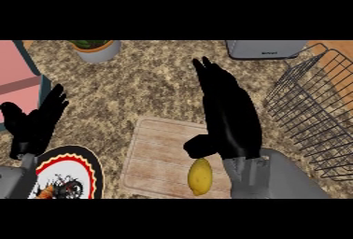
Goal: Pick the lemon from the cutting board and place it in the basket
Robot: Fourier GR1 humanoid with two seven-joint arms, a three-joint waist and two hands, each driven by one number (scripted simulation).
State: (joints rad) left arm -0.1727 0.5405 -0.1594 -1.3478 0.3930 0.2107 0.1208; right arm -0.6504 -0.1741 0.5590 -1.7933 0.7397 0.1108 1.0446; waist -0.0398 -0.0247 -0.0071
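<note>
A yellow lemon (200, 176) lies on the pale wooden cutting board (155, 154), near the board's front right part. My right hand (228, 114) hovers over the board's right edge, fingers straight and pointing away, thumb hanging just above the lemon. It holds nothing. The black wire basket (314, 112) stands at the right edge of the counter, to the right of that hand. My left hand (36, 122) rests open at the left, fingers up.
A patterned plate (89, 170) with a red and yellow rim sits at the lower left. A plant pot (96, 49) stands at the back, a grey appliance (265, 48) at the back right, and a pink block (17, 77) at the far left.
</note>
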